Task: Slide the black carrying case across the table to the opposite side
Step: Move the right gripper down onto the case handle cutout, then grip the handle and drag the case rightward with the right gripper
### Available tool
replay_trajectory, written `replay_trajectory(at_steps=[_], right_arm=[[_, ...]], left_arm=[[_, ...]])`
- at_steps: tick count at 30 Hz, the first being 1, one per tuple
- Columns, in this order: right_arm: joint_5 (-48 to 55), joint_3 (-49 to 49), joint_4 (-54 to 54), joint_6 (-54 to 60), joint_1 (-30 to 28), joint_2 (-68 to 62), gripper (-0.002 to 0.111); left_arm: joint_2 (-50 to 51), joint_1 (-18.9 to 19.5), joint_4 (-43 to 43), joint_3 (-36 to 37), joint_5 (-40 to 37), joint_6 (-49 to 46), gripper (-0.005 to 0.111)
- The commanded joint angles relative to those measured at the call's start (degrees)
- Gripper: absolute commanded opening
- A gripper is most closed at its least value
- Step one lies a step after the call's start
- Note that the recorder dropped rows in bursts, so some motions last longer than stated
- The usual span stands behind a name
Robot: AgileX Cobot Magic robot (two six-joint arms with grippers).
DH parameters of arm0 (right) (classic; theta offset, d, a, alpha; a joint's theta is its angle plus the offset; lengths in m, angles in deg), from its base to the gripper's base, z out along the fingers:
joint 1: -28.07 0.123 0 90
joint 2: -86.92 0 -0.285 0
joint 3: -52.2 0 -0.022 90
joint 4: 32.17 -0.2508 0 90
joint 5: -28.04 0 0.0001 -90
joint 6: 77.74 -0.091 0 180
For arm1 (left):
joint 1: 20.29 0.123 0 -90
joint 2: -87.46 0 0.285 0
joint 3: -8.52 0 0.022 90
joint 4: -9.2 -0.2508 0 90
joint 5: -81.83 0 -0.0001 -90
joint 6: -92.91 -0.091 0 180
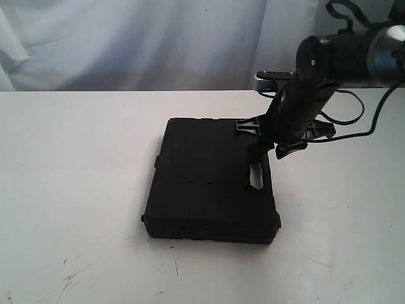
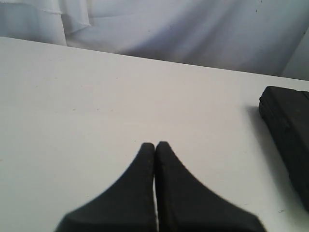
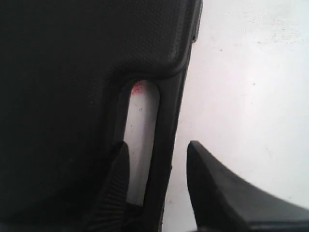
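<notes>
The black carrying case (image 1: 209, 180) lies flat on the white table (image 1: 76, 158), its handle side facing right. My right gripper (image 1: 266, 142) comes down at that handle. In the right wrist view the right gripper (image 3: 157, 145) is open and straddles the handle bar (image 3: 166, 121): one finger is still above the handle slot's left edge, the other outside it with a gap of table showing. A tiny red spot (image 3: 137, 88) shows on the table through the slot. My left gripper (image 2: 155, 144) is shut on nothing, above bare table (image 2: 96, 96), with the case's edge (image 2: 287, 125) off to one side.
A white curtain (image 1: 126, 38) hangs behind the table's far edge. Dark scuff marks (image 1: 73, 272) lie on the tabletop near the front left. The right arm's cable (image 1: 354, 117) loops over the table at the right. The left arm is outside the exterior view.
</notes>
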Motion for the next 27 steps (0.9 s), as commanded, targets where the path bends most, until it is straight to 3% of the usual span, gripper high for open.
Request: replay_trajectory(at_steps=[1, 11, 20, 22, 27], right_arm=[[-2.0, 0.8, 1.5, -0.1, 0.1, -2.2, 0.037], [-2.5, 0.8, 2.4, -0.1, 0.1, -5.5, 0.037], [-2.5, 0.8, 1.9, -0.1, 0.1, -6.2, 0.029], [-1.9, 0.8, 1.9, -0.1, 0.1, -6.2, 0.024], [0.7, 0.8, 2.4, -0.1, 0.1, -6.2, 0.0]], left_arm=[[-0.2, -0.2, 0.4, 0.3, 0.6, 0.0, 0.0], [-0.2, -0.2, 0.4, 0.3, 0.6, 0.0, 0.0], [-0.2, -0.2, 0.4, 0.3, 0.6, 0.0, 0.0], [-0.2, -0.2, 0.4, 0.3, 0.6, 0.0, 0.0], [-0.2, -0.2, 0.4, 0.3, 0.6, 0.0, 0.0]])
